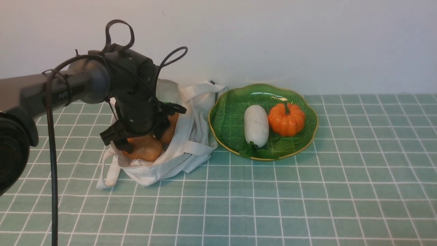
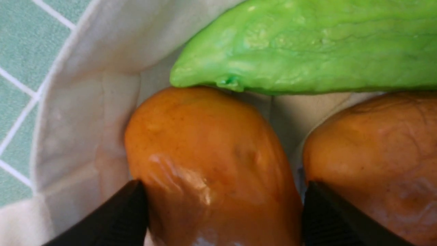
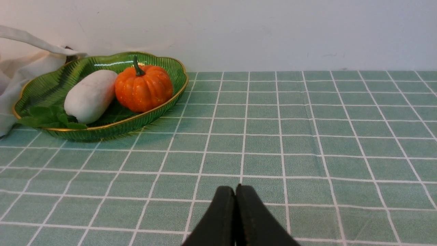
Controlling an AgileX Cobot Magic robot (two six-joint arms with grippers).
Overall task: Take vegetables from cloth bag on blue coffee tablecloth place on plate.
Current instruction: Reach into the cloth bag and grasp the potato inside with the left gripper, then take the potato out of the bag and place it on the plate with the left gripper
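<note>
Teal-green checked tablecloth [image 1: 239, 205] covered the tabletop. Nearest us, the right jaws were pressed fully together, holding nothing, low above bare cloth and well apart from everything else. Farther back on the left, the left jaws reached down into the mouth of the off-white cloth bag [image 1: 191, 136]. They clasped one potato [image 2: 211, 153], a black finger [image 2: 119, 222] against each of its sides. A second potato [image 2: 375, 147] lay just beside it. The light green cucumber [image 2: 307, 44] lay beyond them, touching the first; all three were inside the bag. Just right of the bag, we saw the dark green plate [image 1: 228, 109] carrying a white radish [image 1: 256, 124] and a small orange pumpkin [image 1: 286, 119] side by side. Behind everything stood a plain pale wall [image 1: 273, 41].
</note>
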